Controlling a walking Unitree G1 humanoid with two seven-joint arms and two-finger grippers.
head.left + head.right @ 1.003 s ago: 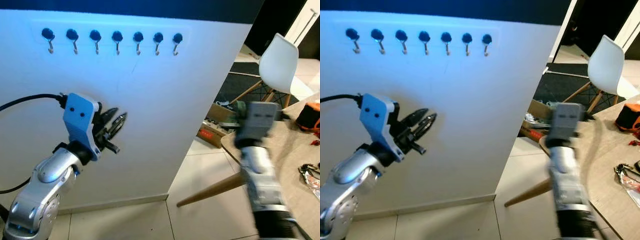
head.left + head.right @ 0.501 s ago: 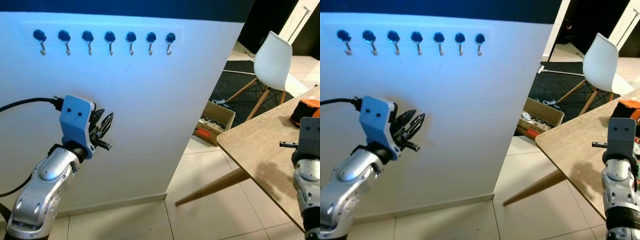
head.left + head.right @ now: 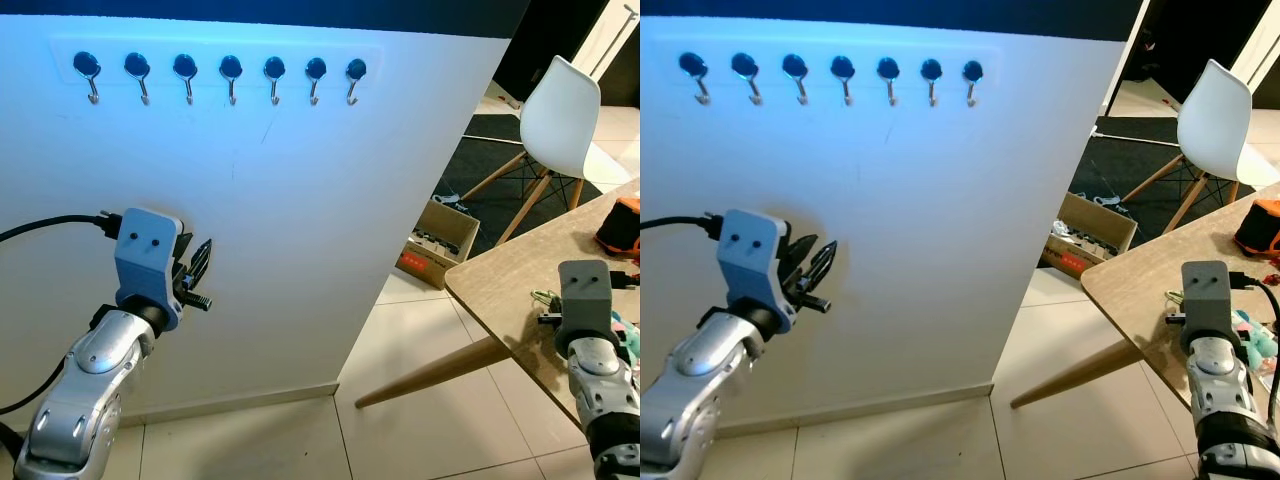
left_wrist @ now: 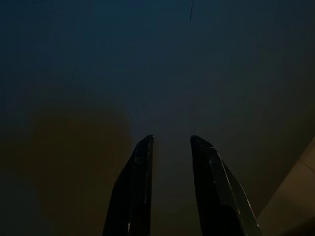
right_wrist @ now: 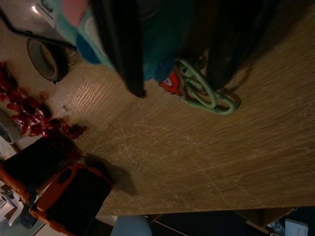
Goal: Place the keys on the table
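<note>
The keys hang on a teal plush keychain [image 5: 162,49] with a green carabiner [image 5: 209,96] and a small red tag [image 5: 170,82]. My right gripper [image 5: 177,86] is low over the wooden table [image 3: 1140,290], near its corner, open, with the plush lying loose. The carabiner and tag lie on the tabletop. In the eye views my right arm [image 3: 1205,330] hides the fingers, and the teal plush [image 3: 1250,335] and the carabiner [image 3: 540,296] peek out beside it. My left gripper [image 3: 200,272] is raised close to the white wall, open and holding nothing.
A row of wall hooks [image 3: 230,75] runs above my left arm. An orange and black case [image 3: 1258,228], red wrappers [image 5: 29,108] and a tape roll [image 5: 47,59] lie on the table. A white chair [image 3: 1220,110] and a cardboard box [image 3: 1095,235] stand behind it.
My right arm has swung down and settled at the table's corner, with the keychain now touching the tabletop. My left gripper has drawn back slightly along the wall. The camera has shifted a little.
</note>
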